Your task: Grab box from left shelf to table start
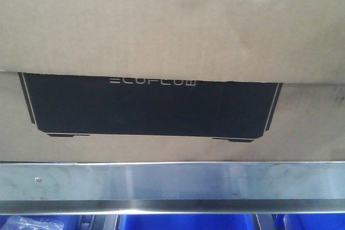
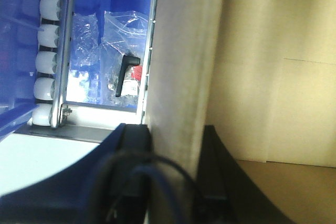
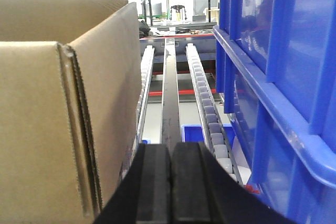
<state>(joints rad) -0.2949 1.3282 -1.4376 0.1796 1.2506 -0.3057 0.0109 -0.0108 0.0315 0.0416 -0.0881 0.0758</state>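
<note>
The box [image 1: 172, 25], brown cardboard with a black ECOFLOW panel, fills the front view and sits just behind the left shelf's silver rail [image 1: 172, 181]. In the left wrist view my left gripper [image 2: 173, 137] straddles an upright cardboard wall of the box [image 2: 178, 66], one dark finger on each side and pressed against it. My right gripper [image 3: 170, 153] is shut, pads together and empty, beside the box's corner [image 3: 63, 114], which stands to its left without touching. The table is out of view.
Blue plastic bins [image 1: 183, 222] sit under the shelf rail. A tall blue bin [image 3: 278, 77] stands close on the right gripper's right. Roller tracks [image 3: 202, 93] run ahead of it. Left of the box are white rollers [image 2: 50, 51] and clear plastic bags [image 2: 123, 51].
</note>
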